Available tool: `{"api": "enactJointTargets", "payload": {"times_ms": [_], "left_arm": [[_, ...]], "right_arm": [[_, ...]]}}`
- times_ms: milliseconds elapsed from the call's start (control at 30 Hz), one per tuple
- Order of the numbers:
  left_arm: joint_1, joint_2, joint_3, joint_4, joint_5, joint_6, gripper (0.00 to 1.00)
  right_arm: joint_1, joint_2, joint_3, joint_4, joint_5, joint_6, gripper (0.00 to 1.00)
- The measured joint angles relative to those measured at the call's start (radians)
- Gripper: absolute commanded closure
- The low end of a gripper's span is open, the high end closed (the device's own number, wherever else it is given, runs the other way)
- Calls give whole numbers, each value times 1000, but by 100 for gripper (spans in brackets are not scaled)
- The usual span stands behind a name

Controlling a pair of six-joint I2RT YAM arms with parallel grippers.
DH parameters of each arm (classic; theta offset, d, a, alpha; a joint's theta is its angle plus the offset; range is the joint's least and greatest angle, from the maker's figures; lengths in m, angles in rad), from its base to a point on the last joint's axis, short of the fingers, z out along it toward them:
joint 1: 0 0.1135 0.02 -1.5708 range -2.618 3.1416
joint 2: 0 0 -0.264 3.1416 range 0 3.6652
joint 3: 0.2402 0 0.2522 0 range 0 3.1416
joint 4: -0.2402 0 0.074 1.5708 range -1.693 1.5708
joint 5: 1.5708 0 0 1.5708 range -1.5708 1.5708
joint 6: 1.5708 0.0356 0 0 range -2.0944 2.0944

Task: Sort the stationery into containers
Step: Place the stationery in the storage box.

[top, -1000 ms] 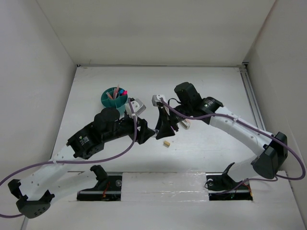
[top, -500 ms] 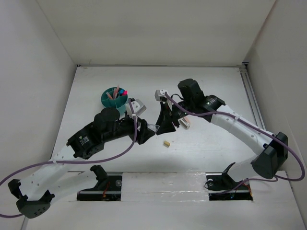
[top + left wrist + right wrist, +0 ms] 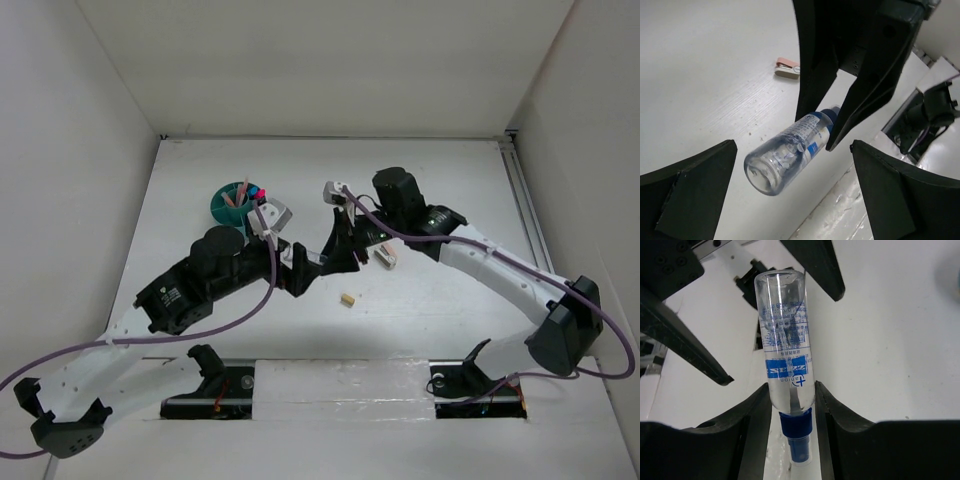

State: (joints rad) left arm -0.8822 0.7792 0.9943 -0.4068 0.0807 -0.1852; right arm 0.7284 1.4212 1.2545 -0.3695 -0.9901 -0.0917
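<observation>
My right gripper is shut on a clear-barrelled, blue-capped spray bottle, gripping it just above the cap. It holds the bottle in the air, pointing at the left gripper. My left gripper is open, and the bottle's free clear end lies between its spread jaws without touching them. In the top view the two grippers, left and right, meet at mid-table. The teal organiser cup stands behind the left arm with pink and red pens in it. A tan eraser block lies on the table in front of the grippers.
A small pink-and-white stapler lies on the table under the right arm and also shows in the top view. White walls close the table on the left, back and right. The arm bases sit at the near edge.
My left gripper has barely moved. The right gripper has shifted slightly toward it with the bottle, so the bottle's end now sits between the left jaws.
</observation>
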Motion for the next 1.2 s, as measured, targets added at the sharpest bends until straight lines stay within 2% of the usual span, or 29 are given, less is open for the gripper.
{"api": "enactJointTargets", "payload": {"times_ms": [167,333,500,733,867,1100,1200], "left_arm": [[0,2,0,0,-166,-114,0],[0,16,0,-2,-364,-288,0],[0,25,-4,11,-487,-463,0],[0,24,-37,60,-558,-664,0],[0,24,-58,80,-591,-747,7],[10,17,-84,93,-639,-807,18],[31,12,-85,102,-645,-811,18]], "right_arm": [[24,-3,-8,94,145,131,100],[63,-1,-6,137,359,267,100],[79,26,-2,198,496,438,100],[133,24,-23,298,653,599,100],[156,18,-27,327,696,639,100],[166,17,-57,373,721,662,100],[168,17,-75,377,721,665,100]]}}
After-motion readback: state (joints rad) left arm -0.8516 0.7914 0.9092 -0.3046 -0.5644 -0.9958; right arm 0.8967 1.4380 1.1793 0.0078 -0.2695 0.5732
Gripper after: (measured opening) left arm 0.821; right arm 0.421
